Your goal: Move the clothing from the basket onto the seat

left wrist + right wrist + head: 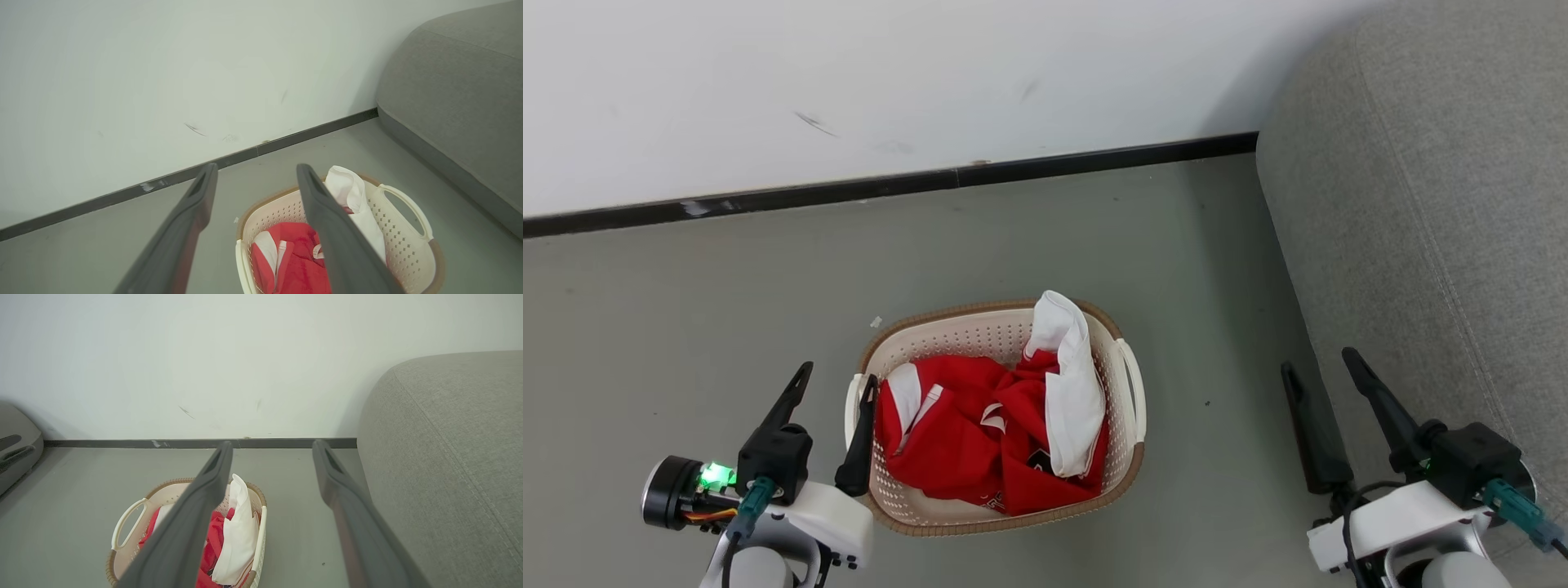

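Grey, stitched-seamed seat (1437,204) rises just right of the right gripper (1317,360), whose fingers are spread wide and hold nothing; its long edge runs away toward the wall (931,82). The cream oval basket (964,335), brown-rimmed and perforated, sits on the floor (727,310) between the two pairs of fingers, long axis crosswise, its left end beside the inner finger of the left gripper (840,371), likewise spread and empty. Crumpled red clothing (964,441) lies inside, with a white garment (1074,400) draped over the far rim.
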